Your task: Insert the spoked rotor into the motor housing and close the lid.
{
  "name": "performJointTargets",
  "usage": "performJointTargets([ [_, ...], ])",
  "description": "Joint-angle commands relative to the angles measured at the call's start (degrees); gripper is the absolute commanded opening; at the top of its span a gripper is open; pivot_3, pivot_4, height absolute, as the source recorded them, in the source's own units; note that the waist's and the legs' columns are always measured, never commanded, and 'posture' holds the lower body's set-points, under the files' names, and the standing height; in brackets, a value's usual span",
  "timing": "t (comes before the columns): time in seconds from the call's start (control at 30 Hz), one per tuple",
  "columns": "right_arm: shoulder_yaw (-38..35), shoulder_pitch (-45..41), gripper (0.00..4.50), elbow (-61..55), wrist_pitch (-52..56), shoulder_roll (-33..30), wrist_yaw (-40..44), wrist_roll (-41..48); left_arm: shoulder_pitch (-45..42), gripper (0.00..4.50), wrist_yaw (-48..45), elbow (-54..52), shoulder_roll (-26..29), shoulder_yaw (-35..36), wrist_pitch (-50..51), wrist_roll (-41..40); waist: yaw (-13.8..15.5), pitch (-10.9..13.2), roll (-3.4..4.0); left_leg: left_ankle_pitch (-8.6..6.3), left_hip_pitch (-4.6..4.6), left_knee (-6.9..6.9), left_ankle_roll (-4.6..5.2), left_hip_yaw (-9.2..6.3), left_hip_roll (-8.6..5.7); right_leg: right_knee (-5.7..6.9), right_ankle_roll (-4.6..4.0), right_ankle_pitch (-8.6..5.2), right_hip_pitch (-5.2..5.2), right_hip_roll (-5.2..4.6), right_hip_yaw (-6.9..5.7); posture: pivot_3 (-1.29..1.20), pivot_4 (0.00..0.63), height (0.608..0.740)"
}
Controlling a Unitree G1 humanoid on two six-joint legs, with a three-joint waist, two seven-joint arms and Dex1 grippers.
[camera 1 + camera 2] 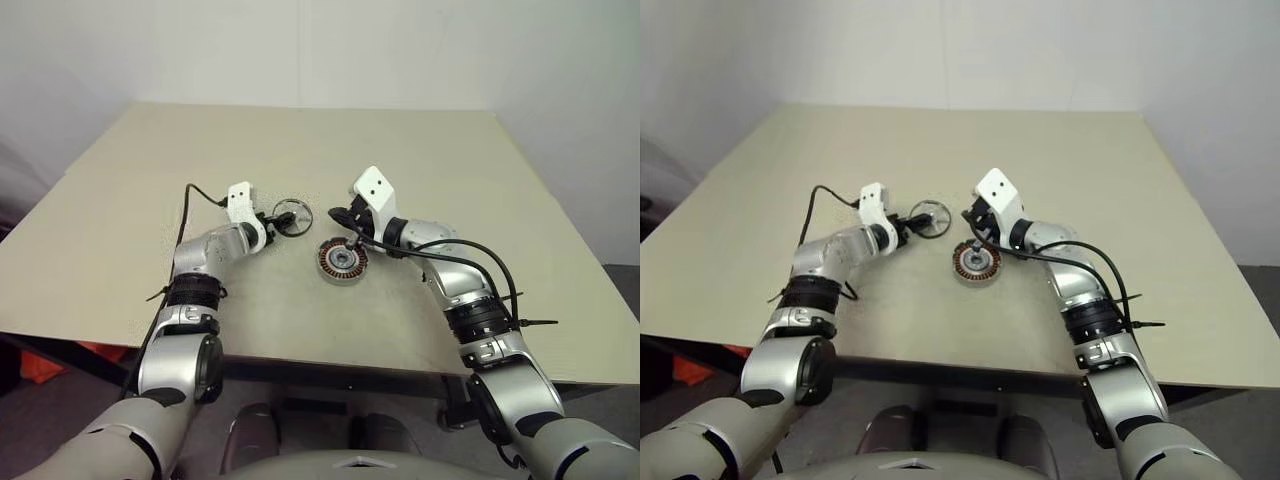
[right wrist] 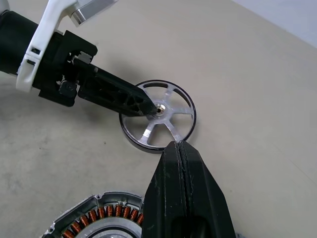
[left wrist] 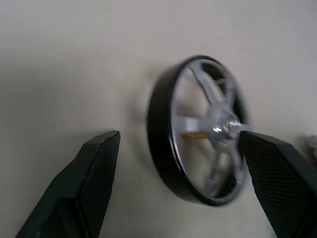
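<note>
Overhead, the motor housing (image 1: 343,260) lay flat near the middle of the table (image 1: 300,150), windings up, presumably so the rotor could drop straight in. The spoked rotor (image 1: 291,217) lay just beyond it toward the robot's left, apart from it. The left gripper (image 1: 272,222) reached in at the rotor's near side; the right gripper (image 1: 340,218) hovered above the housing's far rim. Bare tabletop stretched on every side, and the table edges were well away, so either arm had room to swing.

In the left wrist view, the rotor (image 3: 203,131) sat between the two fingers (image 3: 94,173), which were spread wide and gripping nothing. One finger overlapped the hub side, the other stood clear of the dark rim — likely a straddle lined up for a pinch.

In the right wrist view, the right arm's own fingers (image 2: 185,193) were pressed together, empty, seemingly parked to keep out of the way. Past them the left gripper's finger (image 2: 119,96) lay across the rotor (image 2: 158,115) toward its hub, and the housing's windings (image 2: 99,218) showed nearer the camera.
</note>
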Motion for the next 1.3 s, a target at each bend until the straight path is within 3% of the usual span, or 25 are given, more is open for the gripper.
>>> performJointTargets([
  [0.03, -0.79, -0.98, 0.00, -2.35, -0.90, -0.28, -0.22, 0.70, -2.49, 4.09, -1.00, -3.01, -0.96, 1.92, 2.54, -4.01, 0.01, 0.01, -0.01, 0.00, -0.01, 0.00, 0.01, 0.00, 0.00, -0.01, 0.00, 0.00, 0.00, 0.00, 0.00, 0.00, 0.000, 0.740],
  [0.53, -0.71, -0.73, 0.00, -2.25, -1.48, -0.41, -0.57, 0.54, -1.82, 4.09, -0.31, -4.69, -1.59, 4.18, 0.89, -6.73, 0.00, 0.04, -0.05, -0.02, -0.05, 0.00, 0.03, 0.00, 0.00, -0.10, 0.00, 0.00, 0.00, 0.00, -0.01, 0.00, 0.000, 0.740],
  [0.8, -0.77, -1.00, 0.00, -2.03, -1.66, -0.43, -0.74, 0.46, -1.64, 1.51, 1.82, -3.09, -1.53, 4.52, 1.16, -6.15, -0.01, 0.04, -0.06, -0.03, -0.06, 0.00, 0.04, -0.01, 0.00, -0.14, 0.00, 0.00, 0.00, 0.00, -0.01, 0.00, 0.000, 0.740],
  [1.3, -1.05, -1.45, 0.00, -0.66, -2.42, -0.85, -1.68, -0.30, -1.14, 1.51, 1.70, -4.45, -1.12, 5.75, 0.74, -7.91, -0.02, 0.06, -0.07, -0.03, -0.08, -0.02, 0.05, -0.01, 0.00, -0.18, 0.00, 0.00, 0.00, 0.00, -0.02, 0.00, 0.000, 0.740],
])
